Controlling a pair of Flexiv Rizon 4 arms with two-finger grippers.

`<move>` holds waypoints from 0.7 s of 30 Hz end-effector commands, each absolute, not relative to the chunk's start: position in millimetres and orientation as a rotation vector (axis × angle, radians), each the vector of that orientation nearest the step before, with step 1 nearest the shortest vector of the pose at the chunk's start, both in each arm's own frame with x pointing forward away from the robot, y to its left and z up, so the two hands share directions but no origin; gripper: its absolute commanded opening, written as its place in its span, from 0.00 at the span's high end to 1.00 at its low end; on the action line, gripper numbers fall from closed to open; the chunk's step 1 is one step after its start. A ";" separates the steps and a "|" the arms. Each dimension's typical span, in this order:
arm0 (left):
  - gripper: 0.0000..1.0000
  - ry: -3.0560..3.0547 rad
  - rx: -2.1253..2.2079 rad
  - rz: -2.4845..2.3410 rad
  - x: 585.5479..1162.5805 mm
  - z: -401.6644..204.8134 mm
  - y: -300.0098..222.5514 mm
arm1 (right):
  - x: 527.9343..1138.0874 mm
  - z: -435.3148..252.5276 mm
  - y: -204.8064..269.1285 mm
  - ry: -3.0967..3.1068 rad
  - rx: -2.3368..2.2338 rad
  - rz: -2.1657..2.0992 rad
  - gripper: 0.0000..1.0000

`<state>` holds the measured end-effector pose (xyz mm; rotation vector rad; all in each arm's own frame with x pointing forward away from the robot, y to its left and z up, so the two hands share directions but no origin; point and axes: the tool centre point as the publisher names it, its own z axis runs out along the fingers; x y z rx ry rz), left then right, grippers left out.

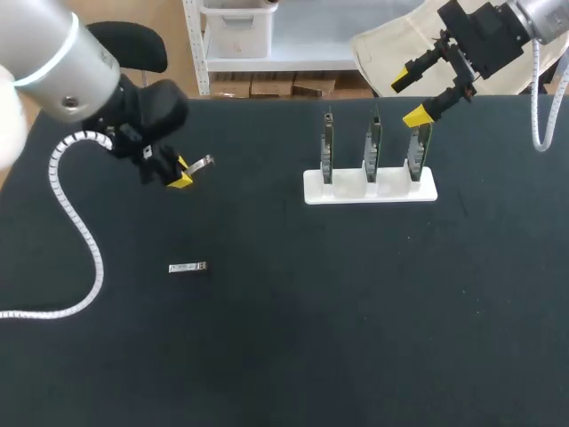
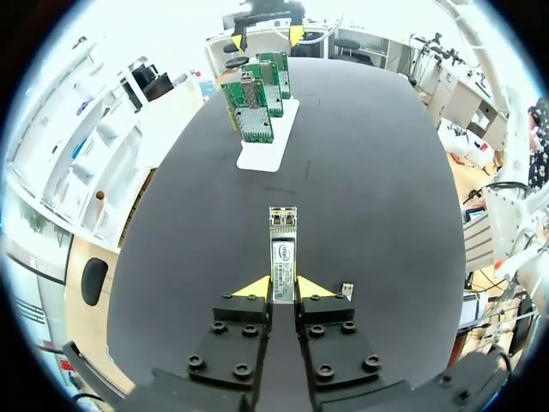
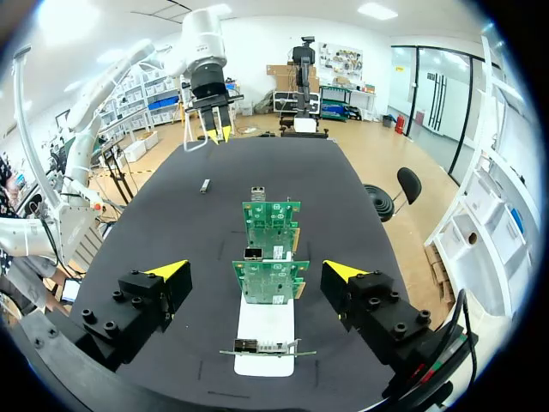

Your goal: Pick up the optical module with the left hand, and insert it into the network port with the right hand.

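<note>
My left gripper (image 2: 283, 289) is shut on a slim silver optical module (image 2: 283, 256) that sticks out forward past its yellow tips. From the head view, this gripper (image 1: 182, 173) hovers over the table's left part with the module (image 1: 204, 162) pointing right. A white stand (image 1: 370, 185) carries three upright green network cards (image 1: 371, 144) at the right middle. My right gripper (image 1: 418, 98) hangs open just behind the rightmost card. In the right wrist view its fingers (image 3: 168, 271) spread wide on either side of the cards (image 3: 269, 280), above the stand (image 3: 264, 333).
A second small module (image 1: 188, 267) lies flat on the black table (image 1: 293, 338), in front of my left gripper; it also shows beside the left fingers (image 2: 346, 291). A white cable (image 1: 84, 240) loops over the table's left side.
</note>
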<state>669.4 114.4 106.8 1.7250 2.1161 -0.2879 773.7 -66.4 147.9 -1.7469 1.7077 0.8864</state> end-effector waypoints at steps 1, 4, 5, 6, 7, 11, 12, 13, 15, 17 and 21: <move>1.00 2.091 1.713 -0.314 669.1 105.6 117.1 | 772.5 147.7 -66.4 1.707 -1.745 0.883 0.00; 1.00 2.091 1.713 -0.314 669.1 105.6 117.1 | 772.5 147.7 -66.4 1.707 -1.745 0.883 0.00; 1.00 2.091 1.713 -0.314 669.1 105.6 117.1 | 772.5 147.7 -66.4 1.707 -1.745 0.883 0.00; 1.00 2.091 1.713 -0.314 669.1 105.6 117.1 | 772.5 147.7 -66.4 1.707 -1.745 0.883 0.00; 1.00 2.091 1.713 -0.314 669.1 105.6 117.1 | 772.5 147.7 -66.4 1.707 -1.745 0.883 0.00; 1.00 2.042 1.711 -0.314 672.9 109.5 108.8 | 772.5 147.7 -66.4 1.707 -1.745 0.883 0.00; 1.00 2.027 1.713 -0.305 676.6 112.7 104.3 | 772.5 147.7 -66.4 1.707 -1.745 0.883 0.00; 1.00 2.005 1.724 -0.289 681.3 116.8 98.5 | 772.5 147.7 -66.4 1.707 -1.745 0.883 0.00; 1.00 1.937 1.718 -0.290 692.2 126.8 87.1 | 772.5 147.7 -66.4 1.707 -1.745 0.883 0.00; 1.00 1.860 1.762 -0.272 704.2 140.8 73.3 | 772.5 147.7 -66.4 1.707 -1.745 0.883 0.00; 1.00 1.698 1.802 -0.281 727.6 168.8 43.3 | 772.5 147.7 -66.4 1.707 -1.745 0.883 0.00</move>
